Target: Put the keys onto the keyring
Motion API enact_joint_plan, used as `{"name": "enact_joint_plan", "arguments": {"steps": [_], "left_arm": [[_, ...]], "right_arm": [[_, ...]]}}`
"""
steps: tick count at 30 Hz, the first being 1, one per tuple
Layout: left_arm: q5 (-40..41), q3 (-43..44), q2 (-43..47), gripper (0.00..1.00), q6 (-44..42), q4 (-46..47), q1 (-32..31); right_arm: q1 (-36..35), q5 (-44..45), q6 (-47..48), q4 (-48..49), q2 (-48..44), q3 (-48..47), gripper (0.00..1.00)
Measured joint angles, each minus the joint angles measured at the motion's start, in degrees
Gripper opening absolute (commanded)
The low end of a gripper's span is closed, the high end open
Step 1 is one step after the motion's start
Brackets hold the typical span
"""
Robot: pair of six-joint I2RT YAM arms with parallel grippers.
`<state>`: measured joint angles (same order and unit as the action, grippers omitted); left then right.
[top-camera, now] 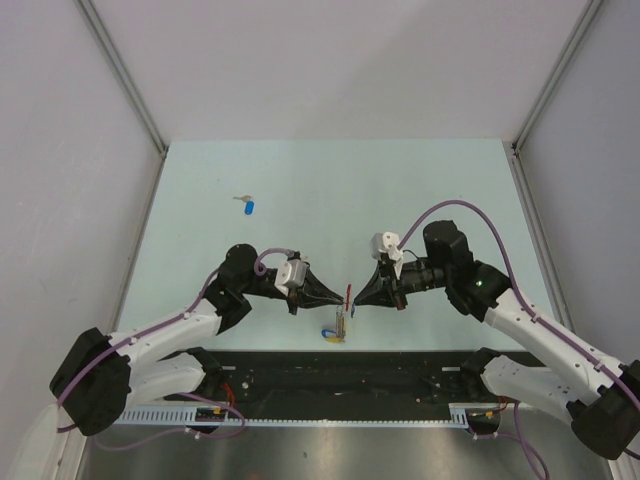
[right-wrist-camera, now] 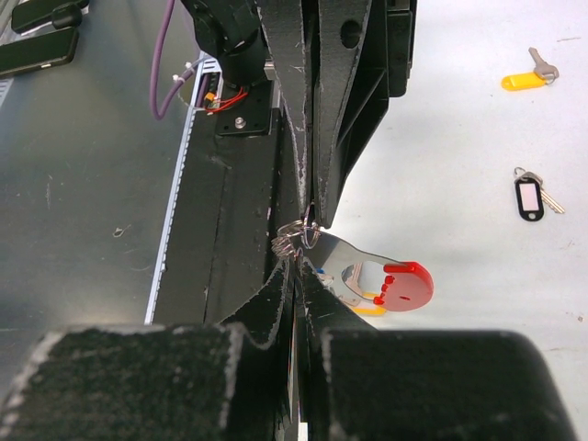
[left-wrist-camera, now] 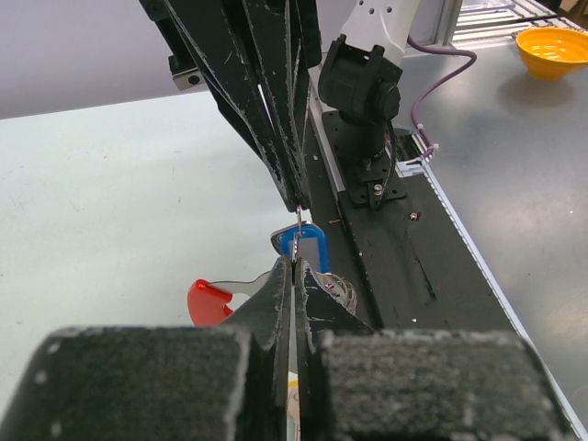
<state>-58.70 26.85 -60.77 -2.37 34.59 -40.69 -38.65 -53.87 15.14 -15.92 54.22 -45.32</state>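
Note:
My two grippers meet tip to tip well above the table's near middle. The left gripper (top-camera: 340, 297) (left-wrist-camera: 296, 268) is shut on the keyring (right-wrist-camera: 390, 276) (left-wrist-camera: 213, 300), a flat silver piece with a red arc (top-camera: 349, 292). The right gripper (top-camera: 357, 298) (right-wrist-camera: 299, 268) is shut on the thin wire loop of a blue-tagged key (left-wrist-camera: 309, 244). Small wire rings (right-wrist-camera: 294, 241) bunch at the tips, and a yellow-headed key (right-wrist-camera: 369, 309) (top-camera: 340, 333) hangs below. A blue-headed key (top-camera: 248, 207) lies on the table at the back left. Another yellow key (right-wrist-camera: 524, 79) shows in the right wrist view.
A black-rimmed oval tag (right-wrist-camera: 528, 197) with a small key lies on the table beyond the left gripper. The black base rail (top-camera: 340, 370) runs along the near edge under the grippers. An orange bowl (left-wrist-camera: 552, 48) sits off the table. White walls enclose the table (top-camera: 330, 190).

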Motion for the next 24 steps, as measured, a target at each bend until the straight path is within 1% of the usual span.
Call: {"name": "enact_joint_plan", "arguments": {"steps": [24], "left_arm": [[-0.5, 0.1, -0.1, 0.0, 0.9, 0.0, 0.0]], "right_arm": [[-0.6, 1.0, 0.0, 0.0, -0.2, 0.0, 0.0]]}}
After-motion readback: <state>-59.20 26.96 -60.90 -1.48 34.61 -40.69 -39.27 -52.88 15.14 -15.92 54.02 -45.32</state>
